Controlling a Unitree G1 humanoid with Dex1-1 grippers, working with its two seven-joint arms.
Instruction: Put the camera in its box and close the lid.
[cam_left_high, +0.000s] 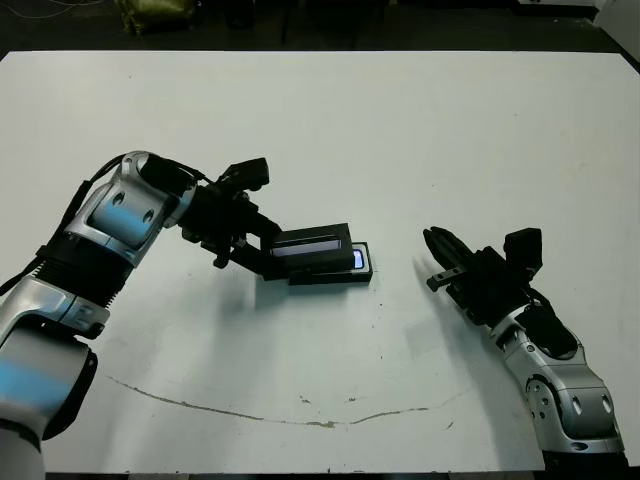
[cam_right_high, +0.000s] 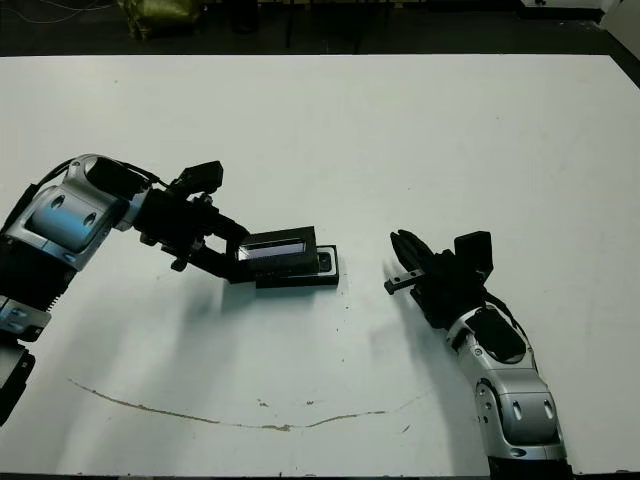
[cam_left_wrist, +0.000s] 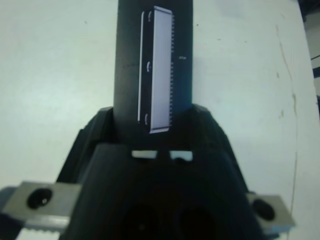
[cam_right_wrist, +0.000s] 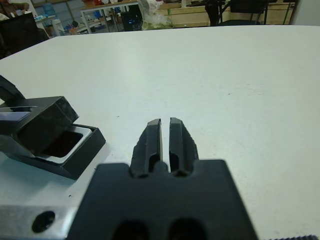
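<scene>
left gripper is clamped on the lid, which you see tilted over the box, one end uncovered. right gripper, fingers together, sits well right of the box.

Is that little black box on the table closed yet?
Not yet. The left hand holds the lid tilted over the box, one end raised, and the white lining shows at the uncovered end.

lid tilted over box, right hand right
</scene>
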